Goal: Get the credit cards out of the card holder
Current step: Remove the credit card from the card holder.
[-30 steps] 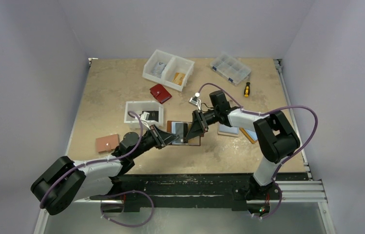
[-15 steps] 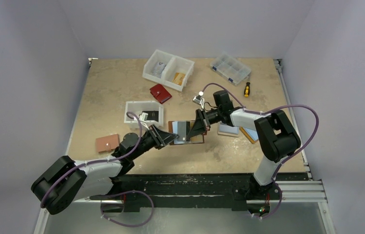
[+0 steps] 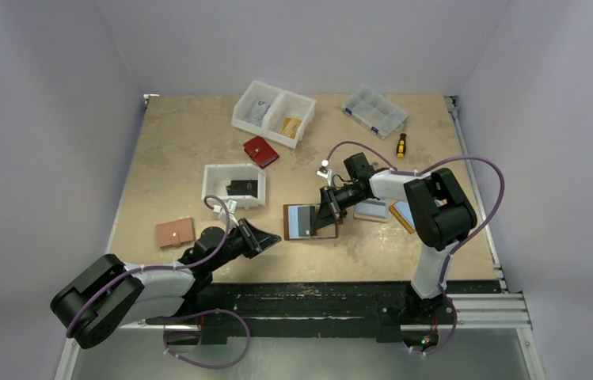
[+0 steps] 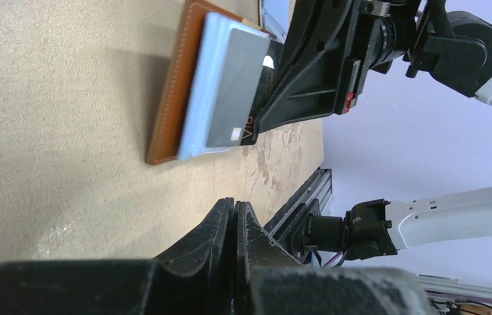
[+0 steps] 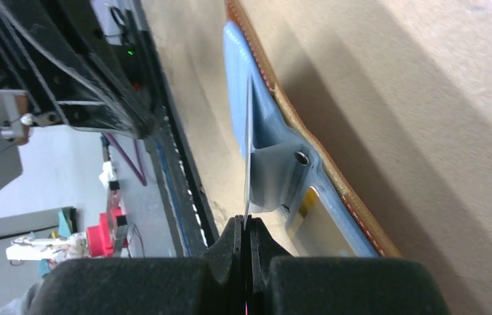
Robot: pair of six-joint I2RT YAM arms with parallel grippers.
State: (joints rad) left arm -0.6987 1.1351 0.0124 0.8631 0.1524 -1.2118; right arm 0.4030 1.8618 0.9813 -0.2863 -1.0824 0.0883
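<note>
— Right gripper (image 5: 246, 226): pinches one thin edge of a dark credit card (image 5: 248, 151), jaws pressed together on it. Left gripper (image 4: 236, 213): shut on nothing, just beside the card holder (image 3: 288, 229) but apart from it. Holder open and flat between the tabletop's centre and its near edge.
— Likely failures?
— Slip of the card from so narrow a pinch. Drag or lift of the whole holder, given pocket friction and no second grip pinning it.
— Differences between views?
— Right wrist: shows the pinch line edge-on, hides the card's face. Left wrist: shows that dark face over the light-blue panel (image 4: 197, 79), hides the contact itself. Top: fixes the holder's place only. Depth left in the pocket: cannot tell.
</note>
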